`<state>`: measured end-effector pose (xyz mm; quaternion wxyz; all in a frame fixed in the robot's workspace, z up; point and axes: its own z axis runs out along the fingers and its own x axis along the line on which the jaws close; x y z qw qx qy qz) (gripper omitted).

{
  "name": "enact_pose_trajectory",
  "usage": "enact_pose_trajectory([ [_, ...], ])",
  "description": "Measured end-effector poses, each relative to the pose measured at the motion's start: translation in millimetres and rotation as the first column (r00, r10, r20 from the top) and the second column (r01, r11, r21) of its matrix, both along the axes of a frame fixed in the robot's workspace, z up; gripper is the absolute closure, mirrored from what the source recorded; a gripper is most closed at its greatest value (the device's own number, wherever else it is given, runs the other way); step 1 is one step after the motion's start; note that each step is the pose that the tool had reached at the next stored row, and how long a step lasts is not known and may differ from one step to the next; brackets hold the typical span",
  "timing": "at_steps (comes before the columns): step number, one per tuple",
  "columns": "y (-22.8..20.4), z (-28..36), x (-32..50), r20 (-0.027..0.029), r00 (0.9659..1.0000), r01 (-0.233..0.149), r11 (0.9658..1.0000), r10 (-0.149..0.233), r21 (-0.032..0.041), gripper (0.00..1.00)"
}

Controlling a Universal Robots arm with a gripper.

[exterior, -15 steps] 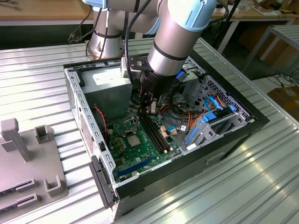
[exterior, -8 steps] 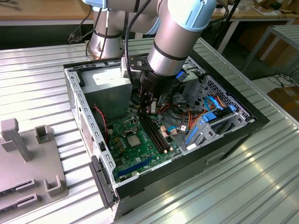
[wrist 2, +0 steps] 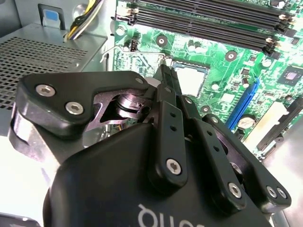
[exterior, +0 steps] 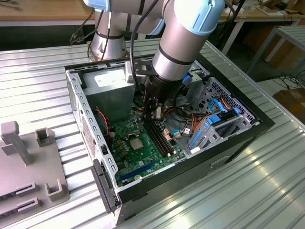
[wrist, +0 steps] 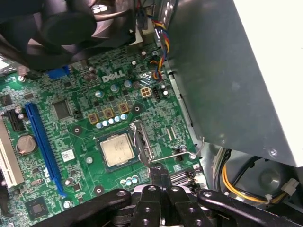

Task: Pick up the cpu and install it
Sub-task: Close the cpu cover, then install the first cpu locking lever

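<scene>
Green motherboard (exterior: 143, 150) fills the lower middle of the exterior view inside the open case (exterior: 76, 90). My gripper (wrist: 158, 182), fingers pinched together and empty, hangs beside the cpu (wrist: 117, 149) seated in its socket, centre-frame in the first wrist view. Drifting sideways, I risk knocking the thin socket lever (wrist: 184, 153).

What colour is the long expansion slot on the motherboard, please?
Blue, clearest in the first wrist view: the long plastic expansion slot.

The gripper (wrist 2: 166, 75) body hides part of the motherboard (wrist 2: 222, 52); the cpu (wrist 2: 191, 81) shows partly behind its fingers.
</scene>
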<state>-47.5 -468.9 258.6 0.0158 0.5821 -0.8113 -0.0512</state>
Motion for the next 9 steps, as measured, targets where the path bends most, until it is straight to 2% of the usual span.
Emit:
enact_pose_trajectory([
  [4,-2.6,0.0,-0.1,0.0000,1.0000,-0.005,1.0000,0.005,-0.0001,0.89],
  [9,-2.8,0.0,0.0,0.0000,1.0000,-0.007,1.0000,0.007,-0.0001,0.89],
])
